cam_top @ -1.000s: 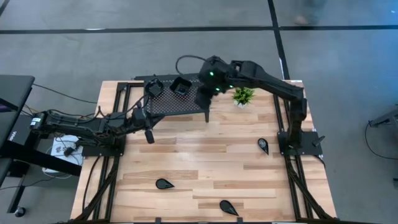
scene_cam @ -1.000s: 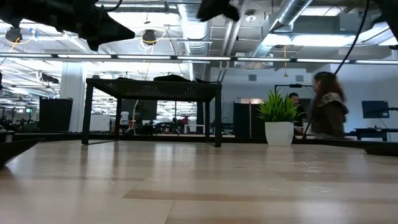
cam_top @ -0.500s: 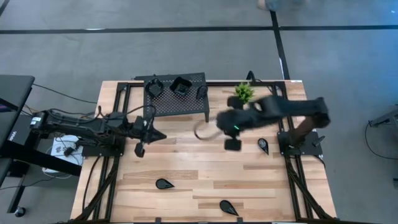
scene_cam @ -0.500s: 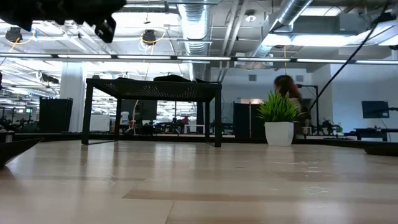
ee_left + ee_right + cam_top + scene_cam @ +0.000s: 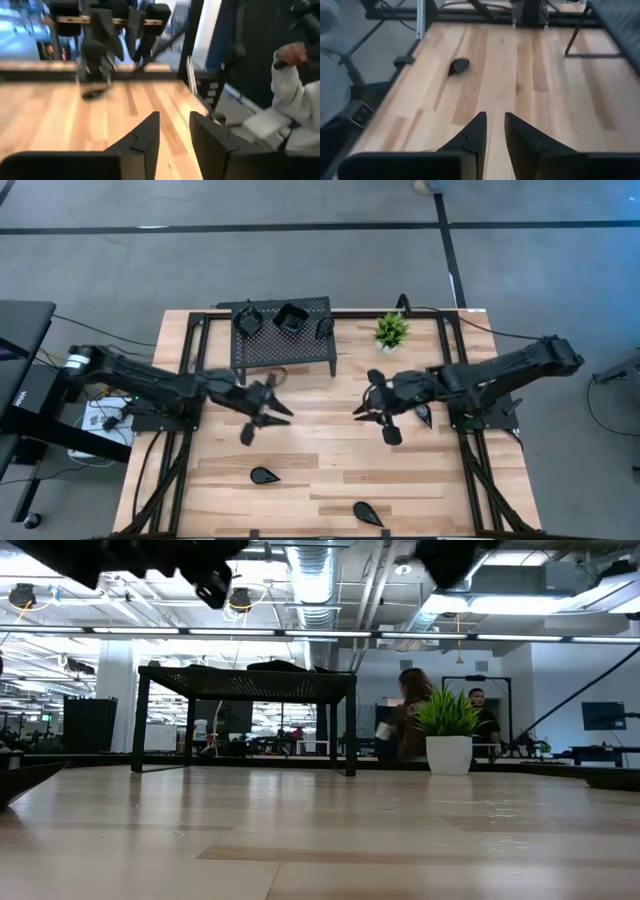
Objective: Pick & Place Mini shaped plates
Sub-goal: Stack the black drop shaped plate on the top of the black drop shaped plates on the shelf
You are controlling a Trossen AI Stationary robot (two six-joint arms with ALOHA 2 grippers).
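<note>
In the high view three glossy black mini plates sit on top of the perforated stand (image 5: 283,345): a roundish one (image 5: 247,320), a square one (image 5: 291,317) and a small one (image 5: 325,328). Three teardrop plates lie flat on the wood: one (image 5: 264,475), another near the table's near edge (image 5: 367,513), and a third (image 5: 424,415) partly under my right arm. My left gripper (image 5: 280,402) (image 5: 174,135) is open above the table's middle, pointing right. My right gripper (image 5: 360,402) (image 5: 492,132) faces it, open with a narrower gap. Neither holds anything.
A small green potted plant (image 5: 391,332) (image 5: 448,730) stands right of the stand (image 5: 245,685). Bare wood lies between the two grippers and the near teardrop plates (image 5: 458,65). People show in the room beyond the table (image 5: 405,725), and a white sleeve (image 5: 295,95).
My right gripper has drawn away from the stand's right end, where a small plate now shows, swung toward the near edge, come lower and turned to point left. My left gripper has moved right, toward the table's middle. A person has walked leftward across the background.
</note>
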